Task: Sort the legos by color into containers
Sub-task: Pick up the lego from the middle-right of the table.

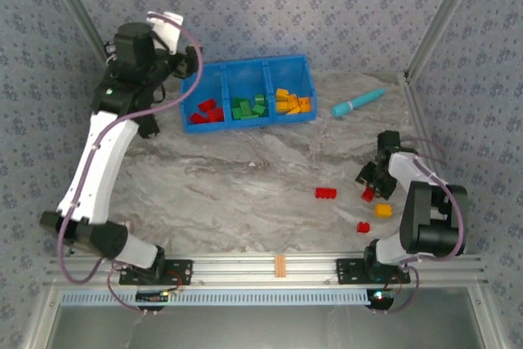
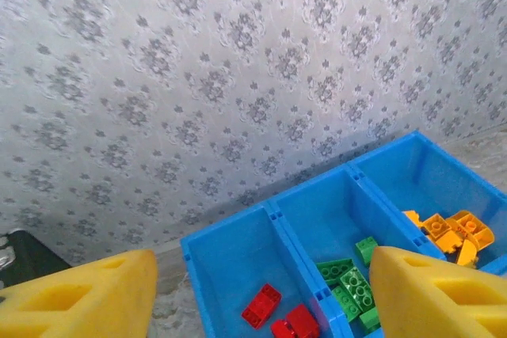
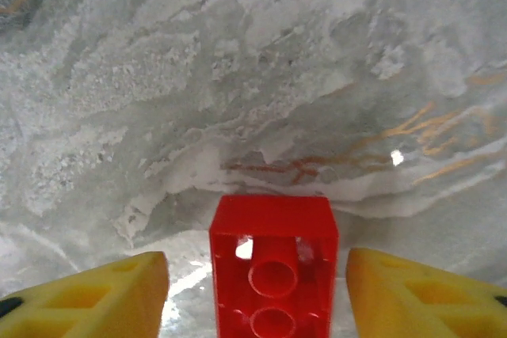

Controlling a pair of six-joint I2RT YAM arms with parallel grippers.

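1. Over toward the far left corner of the surface (image 1: 245, 173), the left gripper (image 2: 261, 294) hung up by the far left corner of the blue bin (image 1: 253, 63). Its yellow fingers (image 2: 79, 294) were spread wide and had nothing between them.
2. The bin sat along the far edge of the surface, a little left of the middle, with its three compartments side by side.
3. The left compartment held the red legos (image 1: 206, 112), the middle one the green legos (image 1: 248, 107), and the right one the orange-yellow legos (image 1: 292, 102).
4. Just right of the bin, near the far edge, a teal stick (image 1: 358, 102) lay at a slant on the surface.
5. Right of the middle and toward the near edge, a lone red brick (image 1: 325, 194) lay well apart from the bin.
6. Near the right edge, the right gripper (image 3: 257, 275) was down low at the surface. Its fingers stood on either side of a red brick (image 3: 273, 267), with a gap showing on each side, so it was not pinching it. The brick's hollow side faced the wrist camera.
7. Toward the near right corner, an orange-yellow brick (image 1: 383, 211) and a small red brick (image 1: 363, 227) lay loose on the surface, near each other but apart.
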